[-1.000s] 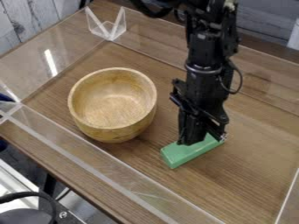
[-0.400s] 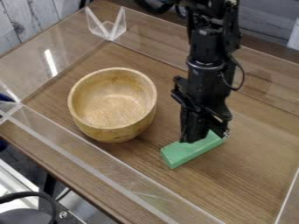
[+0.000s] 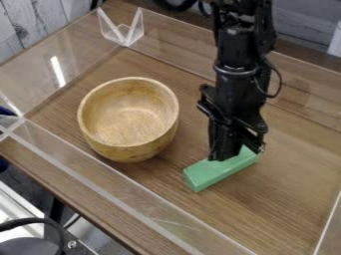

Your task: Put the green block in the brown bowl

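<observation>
The end effector has risen a little and shifted slightly right since the earlier frame; block (image 3: 218, 172) and bowl (image 3: 128, 119) sit as before. We note the end effector pointing almost straight down, fingers drawn together on the far end of the block. Whether the grip is firm we cannot tell. The block lies on the counter (image 3: 273, 224) directly beneath the end effector, its long axis running from under the fingers toward the camera and to the left. The bowl stands to the end effector's left in the picture, near but apart from the block, hollow empty. We judge the coming move a lift, then a carry leftward over the rim.
</observation>
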### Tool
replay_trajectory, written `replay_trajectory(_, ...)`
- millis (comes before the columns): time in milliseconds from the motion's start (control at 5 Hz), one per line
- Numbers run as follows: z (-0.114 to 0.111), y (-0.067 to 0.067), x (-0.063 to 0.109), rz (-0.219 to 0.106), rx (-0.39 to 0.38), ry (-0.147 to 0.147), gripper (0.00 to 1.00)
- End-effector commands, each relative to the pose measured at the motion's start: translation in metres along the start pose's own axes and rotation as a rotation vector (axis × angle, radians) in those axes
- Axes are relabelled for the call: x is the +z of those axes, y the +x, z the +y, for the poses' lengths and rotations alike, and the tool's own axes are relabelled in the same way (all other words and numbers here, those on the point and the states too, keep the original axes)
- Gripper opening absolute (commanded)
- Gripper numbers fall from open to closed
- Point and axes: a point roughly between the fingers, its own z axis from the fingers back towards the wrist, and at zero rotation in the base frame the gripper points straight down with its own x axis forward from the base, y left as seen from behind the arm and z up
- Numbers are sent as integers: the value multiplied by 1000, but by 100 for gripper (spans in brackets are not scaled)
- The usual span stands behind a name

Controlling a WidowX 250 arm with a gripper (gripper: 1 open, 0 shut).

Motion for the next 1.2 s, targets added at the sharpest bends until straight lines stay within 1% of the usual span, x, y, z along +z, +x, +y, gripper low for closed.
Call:
replay_trajectory(0, 5, 12, 28, -89, 10, 0, 0)
replay_trajectory(400, 9, 16, 42, -94, 60, 11, 0)
replay_trajectory(600, 9, 13, 50, -108, 67, 9, 0)
replay_trajectory(800, 8, 11, 50, -112, 68, 5, 0)
replay_trajectory(1000, 7, 7, 54, -120, 78, -15, 100)
